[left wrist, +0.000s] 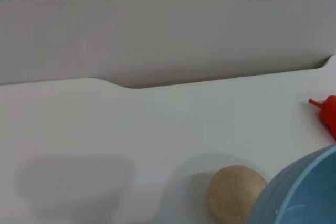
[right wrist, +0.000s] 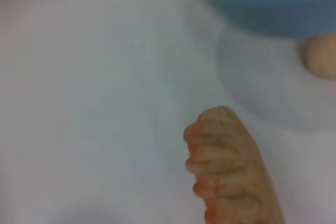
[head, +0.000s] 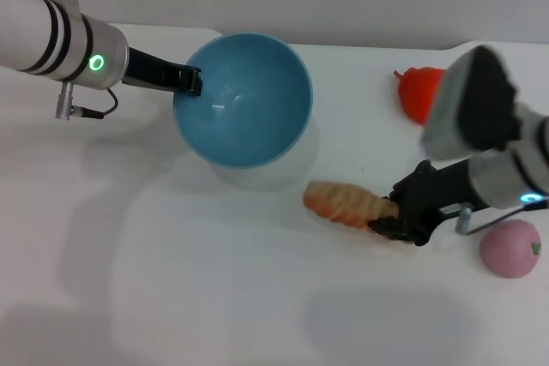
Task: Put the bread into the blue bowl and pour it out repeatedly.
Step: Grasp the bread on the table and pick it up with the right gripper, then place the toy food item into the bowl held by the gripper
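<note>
- Just left of the middle, the blue bowl (head: 244, 100) is held by its rim in the left gripper (head: 190, 81), whose fingers are closed on the edge; the bowl is lifted clear of the table (head: 171, 280), tipped so that its empty hollow faces the camera, and a shadow is cast beneath it
- A small beige ball (left wrist: 234, 192) is seen in the left wrist view, lying on the table just beside the bowl
- Near the middle, the bread (head: 350, 204) lies on the table, below and to the right of the bowl, ribbed orange-brown side showing
- The right end of the loaf is taken in the right gripper (head: 393, 216), the dark fingers being narrowed around it
- The loaf is judged to be a light, stiff moulded toy, its ribs offering some purchase; held by one end it may swing, so a hold nearer the middle would be steadier
- The glossy bowl is judged light but slippery at the rim
- At the far right a red toy (head: 419, 92) is partly hidden by the arm, and a pink fruit (head: 510, 248) lies nearer
</note>
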Robot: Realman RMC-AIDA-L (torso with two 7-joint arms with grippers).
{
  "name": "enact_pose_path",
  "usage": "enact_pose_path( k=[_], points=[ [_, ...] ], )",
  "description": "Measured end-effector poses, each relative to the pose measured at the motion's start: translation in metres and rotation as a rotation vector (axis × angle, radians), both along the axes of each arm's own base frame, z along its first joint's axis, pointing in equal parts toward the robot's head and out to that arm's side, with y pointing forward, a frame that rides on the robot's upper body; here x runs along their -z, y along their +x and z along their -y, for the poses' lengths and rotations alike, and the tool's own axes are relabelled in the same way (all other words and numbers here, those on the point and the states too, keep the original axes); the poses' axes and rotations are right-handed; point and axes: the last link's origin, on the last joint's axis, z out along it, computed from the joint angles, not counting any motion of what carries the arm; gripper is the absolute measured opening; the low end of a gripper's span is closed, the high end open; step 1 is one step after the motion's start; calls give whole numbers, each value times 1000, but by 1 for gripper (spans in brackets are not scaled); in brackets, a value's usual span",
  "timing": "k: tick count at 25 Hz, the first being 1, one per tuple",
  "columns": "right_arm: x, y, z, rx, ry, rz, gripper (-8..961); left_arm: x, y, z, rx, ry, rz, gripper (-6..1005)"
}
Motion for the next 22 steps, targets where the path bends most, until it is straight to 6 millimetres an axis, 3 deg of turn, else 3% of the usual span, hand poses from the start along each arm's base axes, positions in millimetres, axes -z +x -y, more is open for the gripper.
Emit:
enact_pose_path(
  k=[4, 5, 6, 13, 18, 22],
  points=[
    [-34, 7, 13, 73, 2, -298, 275, 2, -2, 2, -4, -14, -4, 26],
    [-53, 11, 22, 69, 13, -455, 270, 3, -2, 3, -7, -20, -5, 26],
    [-53, 11, 22, 69, 13, -455, 266, 5, -4, 4, -12, -30, -8, 26],
    [-121, 35, 56, 10, 169, -866, 209, 11, -8, 6, -29, -68, -21, 24],
    [-136, 30, 58, -99, 245, -977, 176, 28, -2, 10, -15, -133, -38, 25],
    [-125, 18, 46, -150, 223, -1008, 171, 54, 14, 17, 20, -217, -17, 26]
  ],
)
